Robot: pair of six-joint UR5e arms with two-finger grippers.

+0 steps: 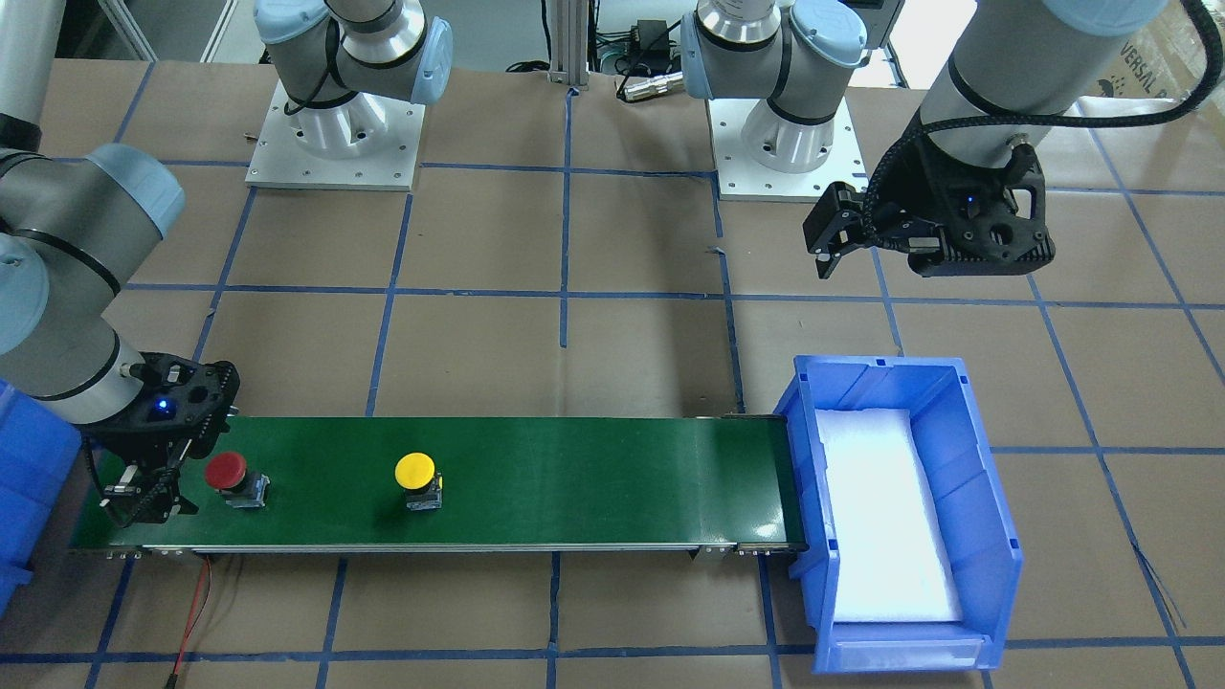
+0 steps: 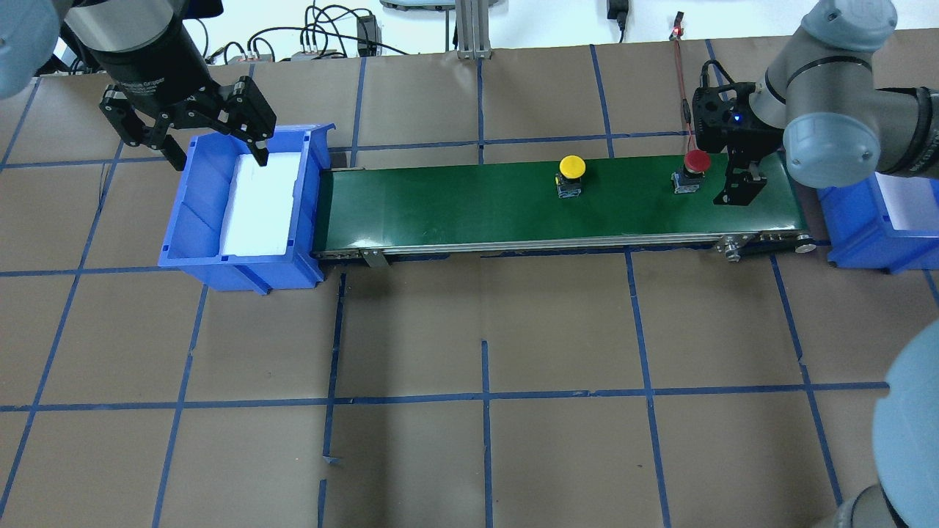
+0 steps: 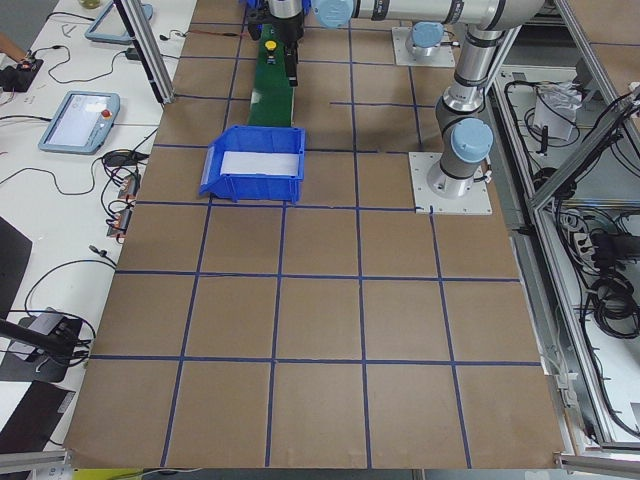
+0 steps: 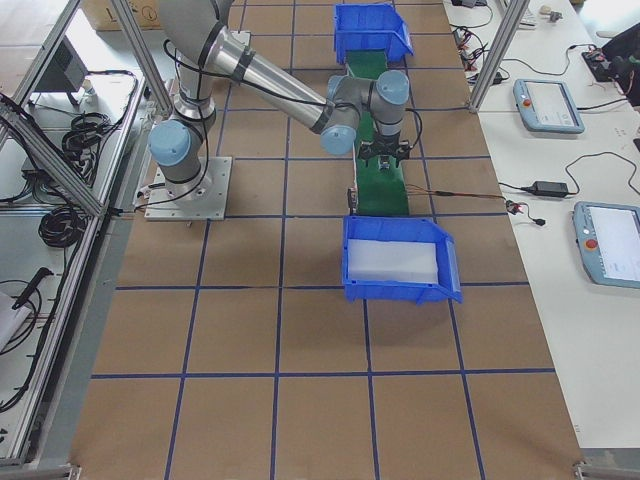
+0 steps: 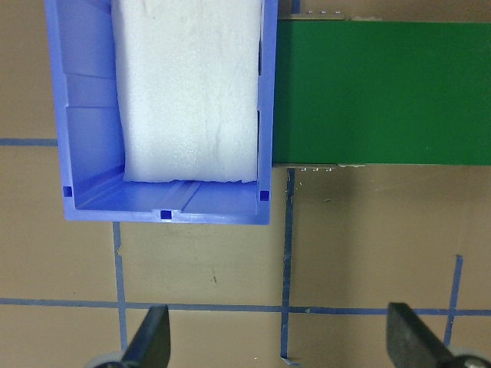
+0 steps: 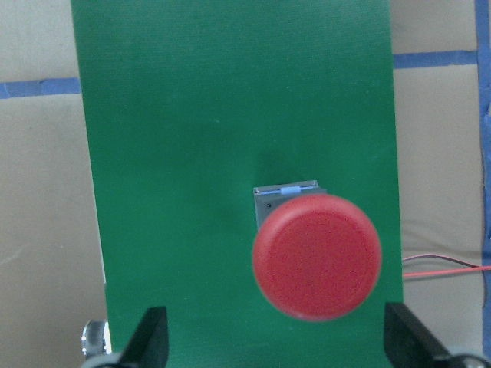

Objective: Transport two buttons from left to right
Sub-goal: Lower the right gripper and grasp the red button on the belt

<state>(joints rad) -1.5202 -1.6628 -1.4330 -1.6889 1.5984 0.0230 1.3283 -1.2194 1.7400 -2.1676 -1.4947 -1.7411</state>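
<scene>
Two buttons stand on the green conveyor belt (image 2: 455,205). The red button (image 2: 693,169) is near the belt's right end in the overhead view, and the yellow button (image 2: 571,174) is further toward the middle. My right gripper (image 2: 739,192) is open and empty, low over the belt just beside the red button. In the right wrist view the red cap (image 6: 317,255) sits between and ahead of the spread fingers (image 6: 149,341). My left gripper (image 2: 218,150) is open and empty, hovering high by the end of a blue bin (image 2: 191,220).
The blue bin (image 1: 986,498) at the belt's other end holds a white foam pad (image 5: 188,92). A second blue bin (image 2: 858,235) stands behind my right gripper. A red wire (image 1: 196,612) trails off the belt's end. The table is brown paper with blue tape lines.
</scene>
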